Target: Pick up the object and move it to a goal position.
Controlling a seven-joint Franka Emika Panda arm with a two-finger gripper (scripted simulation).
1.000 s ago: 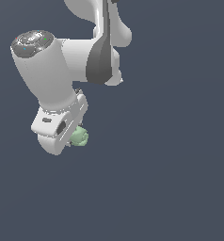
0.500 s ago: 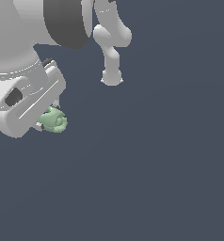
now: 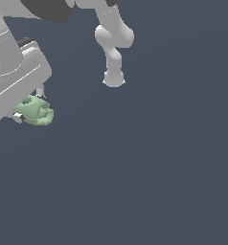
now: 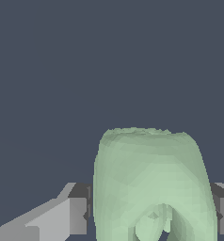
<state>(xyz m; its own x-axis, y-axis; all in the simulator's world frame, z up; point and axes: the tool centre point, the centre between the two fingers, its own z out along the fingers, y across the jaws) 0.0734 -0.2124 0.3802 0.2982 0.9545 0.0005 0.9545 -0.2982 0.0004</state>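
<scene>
Gripper pinching the pale green object between both fingers, floor well below

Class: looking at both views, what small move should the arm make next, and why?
Probably keep carrying the pale green object with the jaws shut. The gripper has a finger on each side of it; no goal marker shows in either view.

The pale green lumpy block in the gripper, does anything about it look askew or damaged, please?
Nothing stands out: the pale green lumpy block sits between the gripper fingers, intact, with nothing spilled on the grey floor.
</scene>
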